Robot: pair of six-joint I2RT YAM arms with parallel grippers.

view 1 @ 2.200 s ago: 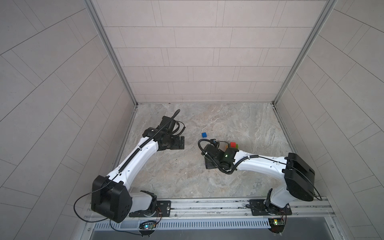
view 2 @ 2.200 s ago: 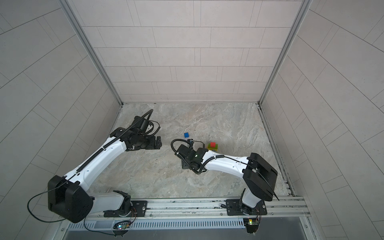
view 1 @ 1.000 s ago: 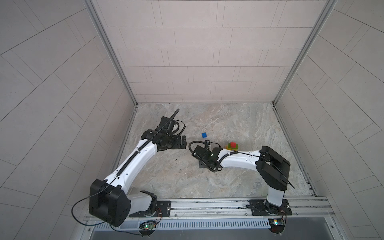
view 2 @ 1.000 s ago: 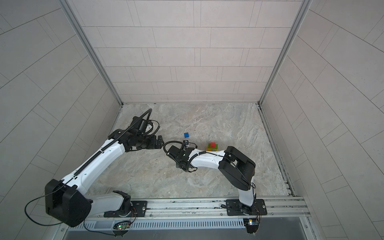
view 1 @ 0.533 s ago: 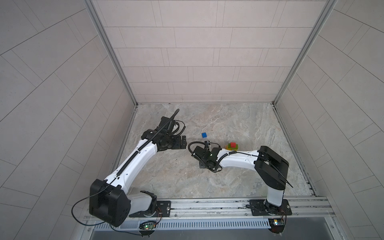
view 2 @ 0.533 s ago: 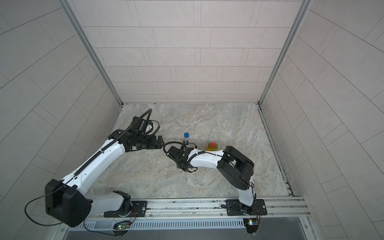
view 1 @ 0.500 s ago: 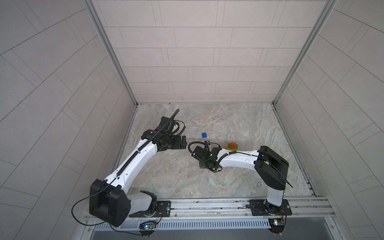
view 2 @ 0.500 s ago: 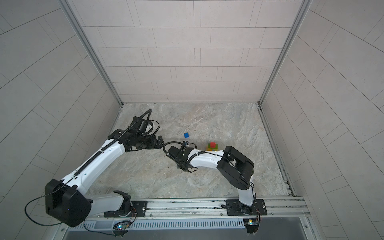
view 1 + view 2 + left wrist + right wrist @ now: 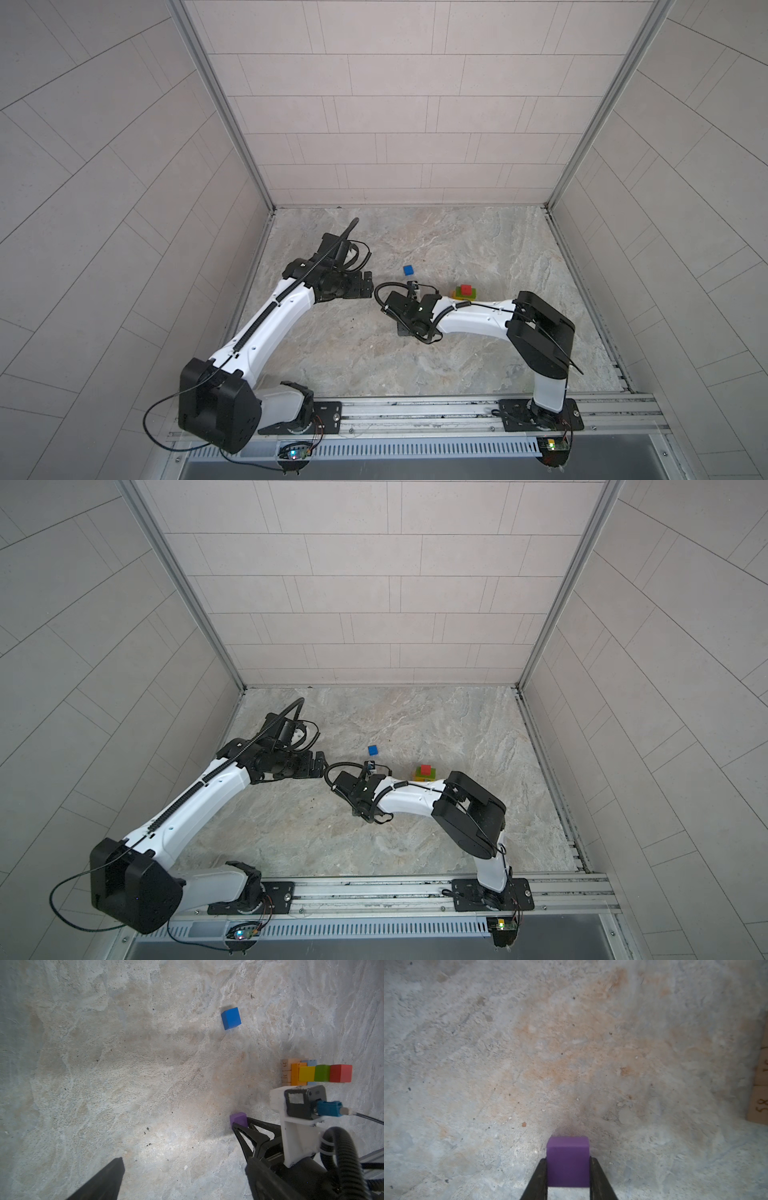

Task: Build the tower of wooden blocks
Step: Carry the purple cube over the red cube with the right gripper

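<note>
A grey-and-tan marbled stone table point(image 9: 457, 232) fills the floor of a booth closed on three sides by pale tiled walls point(image 9: 395, 124). Along its near edge runs a metal rail point(image 9: 415, 409) carrying two white-and-black arms, the left arm point(image 9: 270, 320) and the right arm point(image 9: 478, 324). Both reach in toward the table's middle.

Three cubes show, one of each colour. The right fingers point(image 9: 538, 1180) pinch the purple cube point(image 9: 568, 1159) by two opposite sides, low over the table near its middle; whether it touches the surface I cannot tell. The left fingers point(image 9: 104, 1182), left of the middle, are spread wide and hold nothing.

Just beyond the right arm, right of the middle, stands the wood block tower point(image 9: 464, 292). It has tan bars point(image 9: 285, 1072) at the bottom, their count unclear. Above them come one orange bar point(image 9: 294, 1074), one light-blue bar point(image 9: 311, 1062), one yellow bar point(image 9: 306, 1073) and one green bar point(image 9: 322, 1073), with the red cube point(image 9: 340, 1073) on top. The right arm's forearm hides the tower's near foot in both top views. Farther toward the back edge, the dark-blue cube point(image 9: 409, 270) lies alone, apart from the tower.
</note>
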